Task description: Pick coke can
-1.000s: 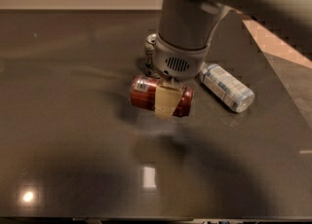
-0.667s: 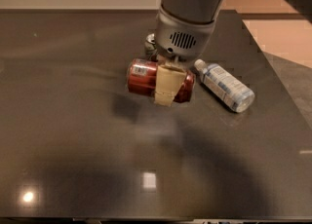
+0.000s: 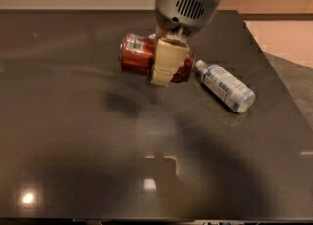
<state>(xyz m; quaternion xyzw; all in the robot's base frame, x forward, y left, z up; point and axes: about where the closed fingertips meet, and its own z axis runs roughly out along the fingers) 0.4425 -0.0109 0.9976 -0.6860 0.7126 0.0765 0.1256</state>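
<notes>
The coke can [image 3: 138, 55] is red with a small white label patch near its left end and silver rims. It lies sideways in the air above the dark table [image 3: 73, 136]. My gripper [image 3: 166, 65] hangs from the grey arm at top centre and is shut on the can's middle. One tan finger [image 3: 168, 61] crosses the can's front. The can's shadow falls on the table below and to the left.
A clear plastic bottle [image 3: 226, 86] with a white cap lies on its side just right of the can. The table's right edge runs diagonally from the top right, with a lighter floor beyond. Ceiling lights reflect on the tabletop near the front.
The gripper has lifted the coke can up off the table and the arm has risen. The bottle has stayed in place. The white-and-green can behind the gripper is no longer in view.
</notes>
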